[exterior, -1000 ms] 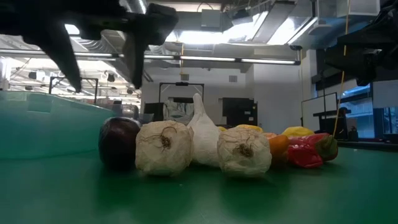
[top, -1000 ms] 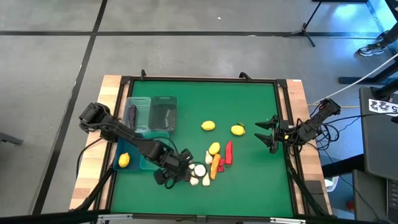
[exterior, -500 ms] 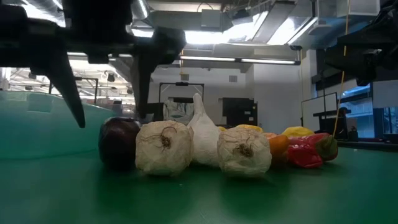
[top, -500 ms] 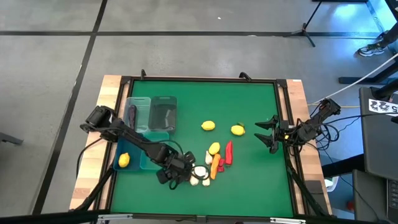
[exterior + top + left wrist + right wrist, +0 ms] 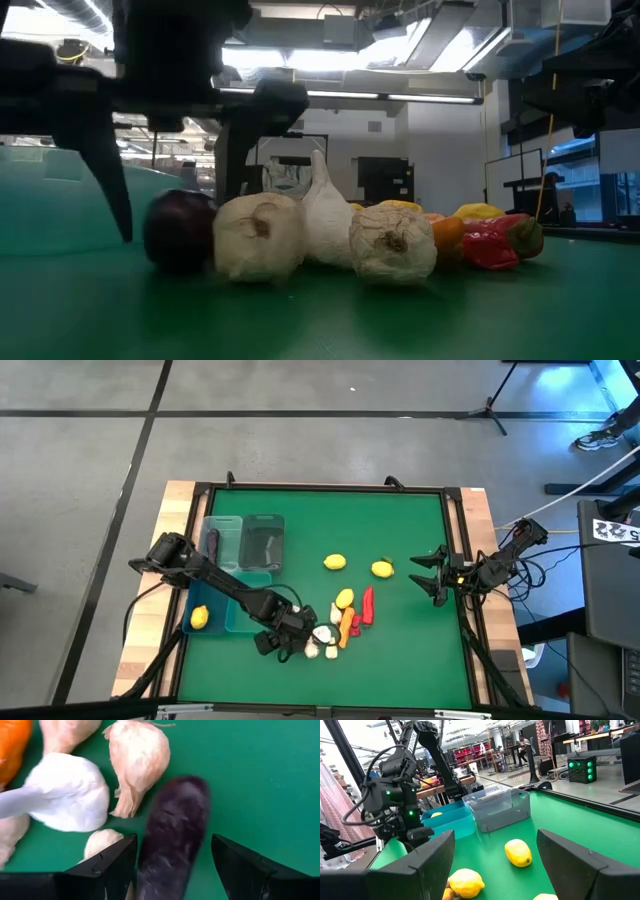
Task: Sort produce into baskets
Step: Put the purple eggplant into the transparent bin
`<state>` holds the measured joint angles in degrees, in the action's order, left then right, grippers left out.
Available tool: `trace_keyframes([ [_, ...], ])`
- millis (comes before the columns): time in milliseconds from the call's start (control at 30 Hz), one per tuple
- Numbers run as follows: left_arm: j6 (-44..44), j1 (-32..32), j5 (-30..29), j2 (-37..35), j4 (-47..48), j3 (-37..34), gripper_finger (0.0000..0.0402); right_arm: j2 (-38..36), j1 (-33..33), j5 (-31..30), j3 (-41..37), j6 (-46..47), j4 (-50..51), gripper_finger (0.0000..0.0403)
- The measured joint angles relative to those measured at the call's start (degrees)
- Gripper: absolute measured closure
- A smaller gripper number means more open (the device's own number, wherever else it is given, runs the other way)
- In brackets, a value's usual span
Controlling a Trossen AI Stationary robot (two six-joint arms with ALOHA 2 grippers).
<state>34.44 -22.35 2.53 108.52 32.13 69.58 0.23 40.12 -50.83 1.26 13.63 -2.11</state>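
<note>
Eggplant, long, dark purple, plastic (image 5: 172,835), lies near the front edge, touching white garlic bulbs (image 5: 70,800). My left gripper (image 5: 172,865) straddles it with fingers apart. I judge it light, stiff and slippery; I would grip mid-body. Right gripper (image 5: 432,573) waits open at the right.

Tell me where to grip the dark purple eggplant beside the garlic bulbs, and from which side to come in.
Grip the long dark purple eggplant across its narrow width, near the middle, coming straight down from above. It lies flat on the green table, and the left end effector already straddles it, fingers open on either flank. A white garlic bulb crowds one side, so that finger has little room.
</note>
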Motion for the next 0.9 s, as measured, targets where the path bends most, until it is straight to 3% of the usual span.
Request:
trace_keyframes([
  [167, 0.4, 0.6, 0.0, 0.1, -0.1, 0.0, 0.0163, 0.0, 0.0, 0.0, 0.0, 0.0, 0.0, 0.0123],
  [533, 1.7, 0.7, 0.0, 0.1, -0.2, 0.0, 0.0235, 0.0, 0.0, 0.1, 0.0, 0.0, 0.0, 0.0123],
  [900, 1.7, 0.8, -4.7, -0.2, -3.3, 0.8, 0.0244, 0.0, 0.0, 0.1, 0.0, 0.0, 0.1, 0.0123],
])
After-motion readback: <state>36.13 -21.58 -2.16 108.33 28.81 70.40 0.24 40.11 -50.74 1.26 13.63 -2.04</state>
